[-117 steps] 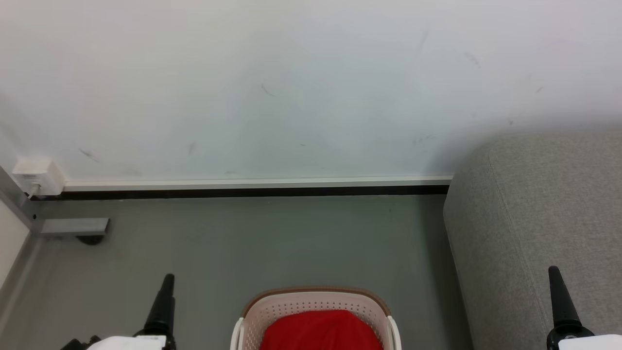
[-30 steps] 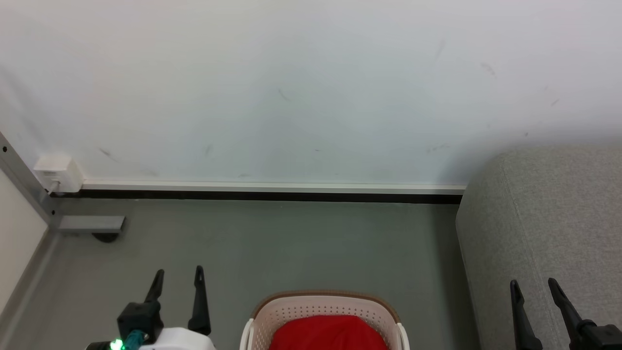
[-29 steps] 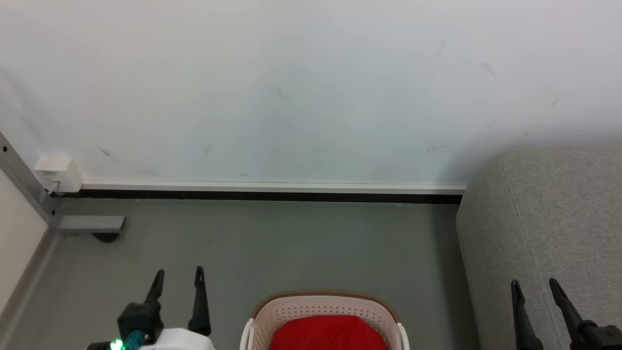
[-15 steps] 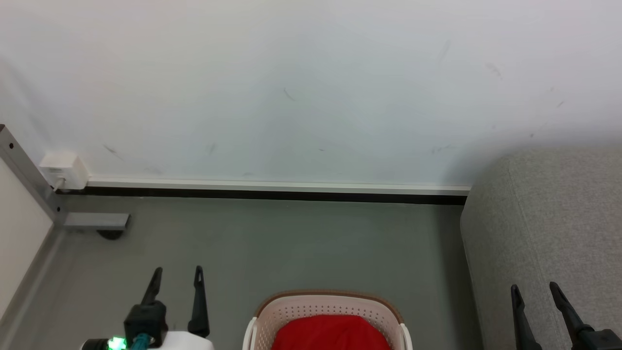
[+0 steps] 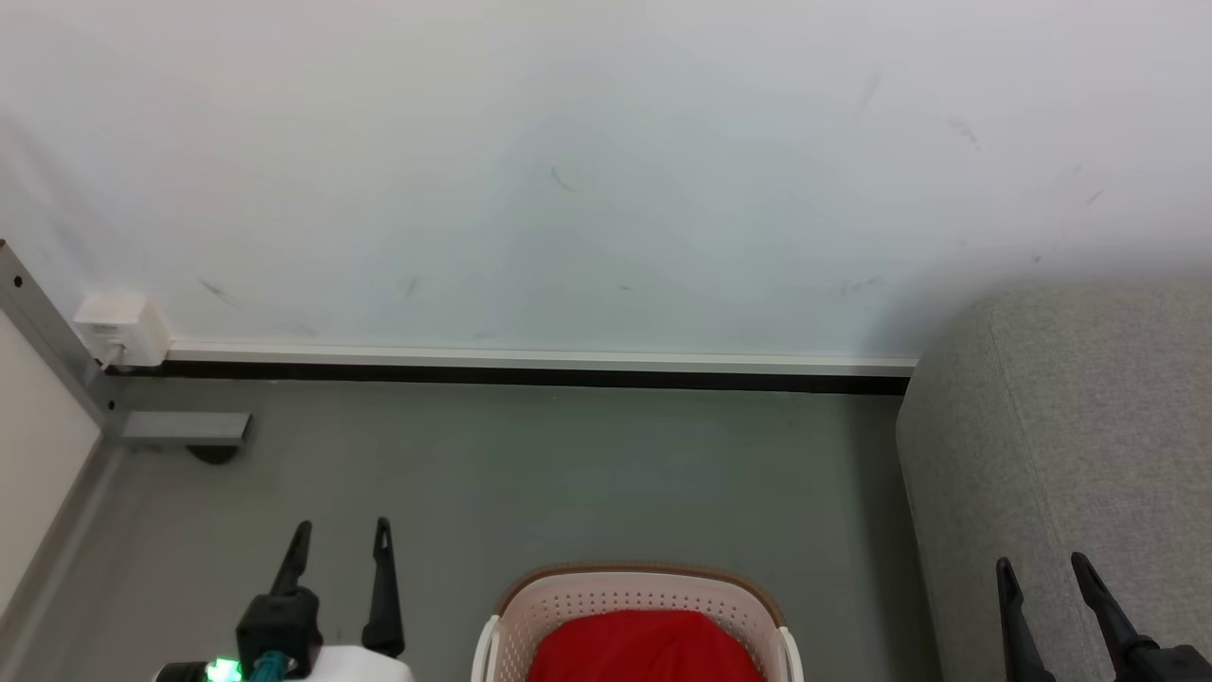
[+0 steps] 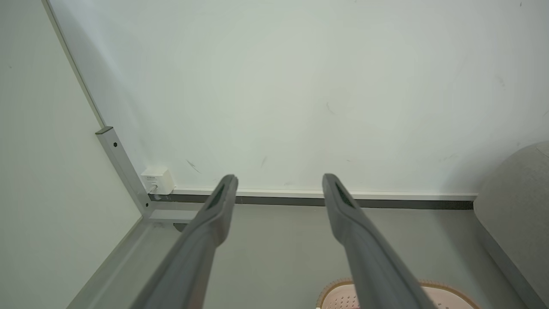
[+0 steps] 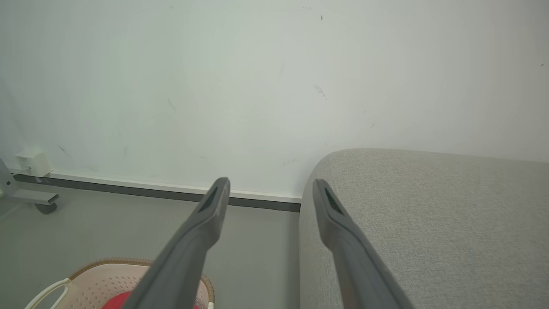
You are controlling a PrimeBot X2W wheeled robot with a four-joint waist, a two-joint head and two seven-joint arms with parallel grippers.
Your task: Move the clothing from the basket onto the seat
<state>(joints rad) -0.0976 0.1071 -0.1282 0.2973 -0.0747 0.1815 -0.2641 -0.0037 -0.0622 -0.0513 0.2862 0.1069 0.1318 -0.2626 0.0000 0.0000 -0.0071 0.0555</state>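
Observation:
The cream basket [image 5: 636, 595] with its brown rim sits on the grey floor at the bottom centre of the head view, and red clothing [image 5: 644, 646] lies inside it. The grey seat [image 5: 1070, 426] fills the right side. My left gripper [image 5: 342, 536] hangs open over bare floor left of the basket, with nothing between its fingers. My right gripper [image 5: 1042, 570] is open in front of the seat's near end, empty too. In the left wrist view the left gripper [image 6: 279, 182] has the basket [image 6: 339, 296] rim low right. The right wrist view has the right gripper [image 7: 269, 185], the basket [image 7: 103, 279] and the seat [image 7: 429, 214].
A pale wall with a white and black skirting [image 5: 530, 367] runs behind the floor. A white box [image 5: 118, 320] sits on the wall at the far left, beside a grey metal post and its foot [image 5: 185, 428]. Open grey floor [image 5: 568, 474] lies between the basket and the wall.
Both grippers stayed open and turned between 3.9 s ago and one second ago. Since then the camera has shifted slightly; the grippers, basket and clothing hold their places.

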